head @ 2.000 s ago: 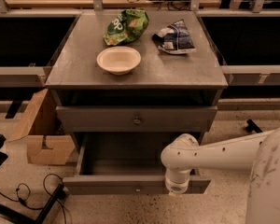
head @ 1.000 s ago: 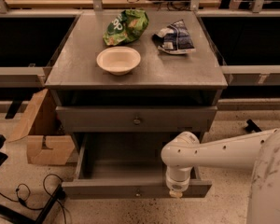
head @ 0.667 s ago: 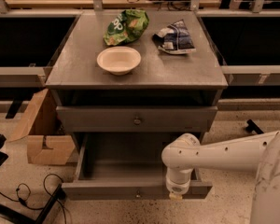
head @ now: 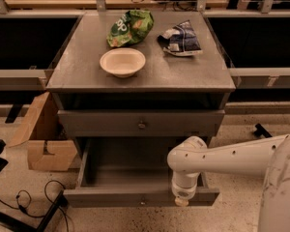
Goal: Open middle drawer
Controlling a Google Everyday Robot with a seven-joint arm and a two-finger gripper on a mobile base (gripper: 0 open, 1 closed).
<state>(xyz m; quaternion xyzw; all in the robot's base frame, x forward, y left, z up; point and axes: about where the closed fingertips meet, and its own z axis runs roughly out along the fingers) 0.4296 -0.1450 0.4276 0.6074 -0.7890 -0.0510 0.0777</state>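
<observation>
The middle drawer [head: 111,197] is pulled well out of the grey cabinet, toward the near side. Its bare grey inside is open to view, and its front panel, with a small round knob [head: 142,202], is at the near edge. Above it, the upper drawer [head: 101,123] sits closed, with its own knob [head: 141,125] at the centre.

The white arm [head: 232,156] reaches in from the right. The gripper [head: 182,200] points downward at the right part of the middle drawer's front edge, just right of the knob. It looks to be touching the front panel or just in front of it. Whether it is open or closed cannot be told, and nothing can be seen held in it.

On the tabletop [head: 77,74] a pale bowl [head: 122,62] stands near the middle. A green bag [head: 130,27] lies behind it and a dark blue bag [head: 180,38] lies to the far right. A cardboard box [head: 43,141] sits on the floor left of the cabinet.
</observation>
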